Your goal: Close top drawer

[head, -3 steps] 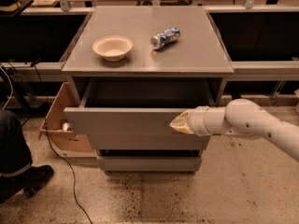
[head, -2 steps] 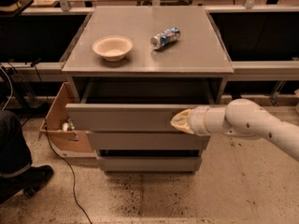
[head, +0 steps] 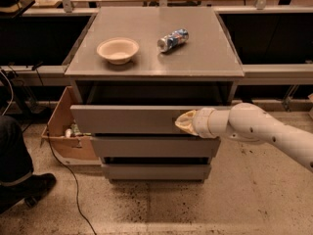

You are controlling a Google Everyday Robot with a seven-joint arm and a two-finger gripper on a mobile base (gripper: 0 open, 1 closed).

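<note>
The top drawer (head: 127,119) is the uppermost of three in a grey cabinet. Its plain flat front stands out a good way from the cabinet, with a dark gap above it. My gripper (head: 182,122) comes in from the right on a white arm and its tip rests against the right part of the drawer front. Two lower grey drawers (head: 154,147) sit under it, each stepped back.
A cream bowl (head: 117,50) and a can lying on its side (head: 172,39) are on the cabinet top (head: 205,58). An open cardboard box (head: 66,131) stands on the floor at the left. A person's dark leg and shoe (head: 19,180) are at the far left.
The top drawer has slid inward and sticks out less than before. My gripper has moved with it, still against the front panel.
</note>
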